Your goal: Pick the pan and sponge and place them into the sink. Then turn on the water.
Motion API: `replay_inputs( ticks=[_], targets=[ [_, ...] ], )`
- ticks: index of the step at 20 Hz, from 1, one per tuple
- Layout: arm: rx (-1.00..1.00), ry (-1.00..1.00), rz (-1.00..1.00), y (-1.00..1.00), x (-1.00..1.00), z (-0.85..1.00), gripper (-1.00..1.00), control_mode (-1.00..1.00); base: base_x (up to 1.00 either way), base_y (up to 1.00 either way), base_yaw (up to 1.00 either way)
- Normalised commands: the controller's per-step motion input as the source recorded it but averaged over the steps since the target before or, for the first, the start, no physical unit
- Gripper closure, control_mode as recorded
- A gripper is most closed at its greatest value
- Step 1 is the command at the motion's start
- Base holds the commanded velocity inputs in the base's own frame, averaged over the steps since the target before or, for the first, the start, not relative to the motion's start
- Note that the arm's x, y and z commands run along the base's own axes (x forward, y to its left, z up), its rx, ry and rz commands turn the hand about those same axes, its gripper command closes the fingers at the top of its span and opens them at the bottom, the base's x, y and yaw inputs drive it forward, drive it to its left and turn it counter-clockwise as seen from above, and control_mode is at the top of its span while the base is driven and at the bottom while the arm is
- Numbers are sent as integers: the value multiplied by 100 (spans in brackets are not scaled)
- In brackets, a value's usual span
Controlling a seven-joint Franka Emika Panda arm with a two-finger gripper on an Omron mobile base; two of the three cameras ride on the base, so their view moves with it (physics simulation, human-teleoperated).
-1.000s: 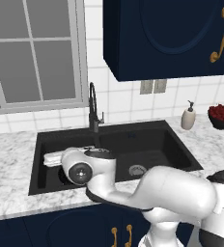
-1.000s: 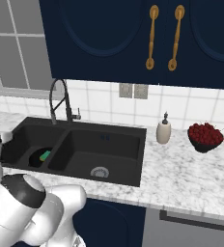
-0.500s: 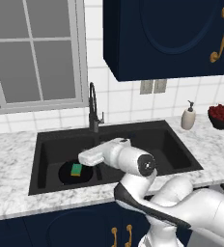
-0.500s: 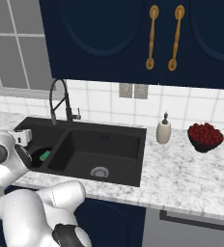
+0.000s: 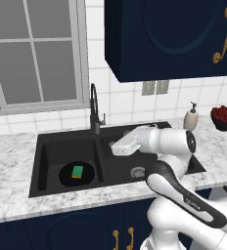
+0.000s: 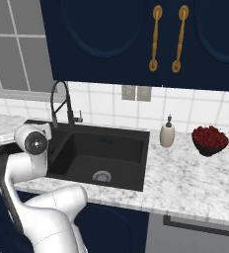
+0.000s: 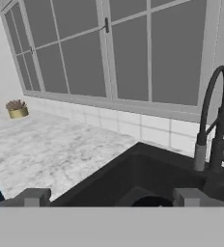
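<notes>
The black pan (image 5: 66, 177) lies flat in the left basin of the black sink (image 5: 51, 146), with the green-topped sponge (image 5: 77, 171) resting on it. My gripper (image 5: 113, 146) hovers above the sink's divider, just right of the dark gooseneck faucet (image 5: 93, 109) and lower than its arch. In the hand view its fingertips (image 7: 36, 197) stand wide apart with nothing between them, and the gripper (image 7: 111, 198) is open, facing the left basin (image 7: 133, 169) and the faucet (image 7: 213, 125). No stream falls from the faucet.
A white soap dispenser (image 5: 191, 117) and a dark bowl of red fruit (image 5: 224, 116) stand on the marble counter right of the sink. A window runs behind the faucet. A small potted plant (image 7: 17, 109) sits far off on the counter.
The sponge came into sight lying on the pan as the hand lifted out of the left basin. Since then the hand has swung right and a little up, toward the divider.
</notes>
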Motion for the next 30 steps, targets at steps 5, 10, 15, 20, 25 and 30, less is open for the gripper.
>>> replay_inputs(
  ticks=[5,10,15,20,25,30],
  targets=[
    [0,-12,4,-87,0,0,-100,-100,0,0,0],
    [0,-20,2,-96,0,-22,-100,-100,0,0,0],
    [0,-27,3,-67,1,-51,-100,-100,0,0,0],
    [0,-26,3,-41,25,-50,-100,-100,0,0,0],
    [12,-10,1,-20,65,-40,-100,-100,0,0,0],
    [23,0,3,-1,87,-26,-100,-100,0,0,0]
  ],
)
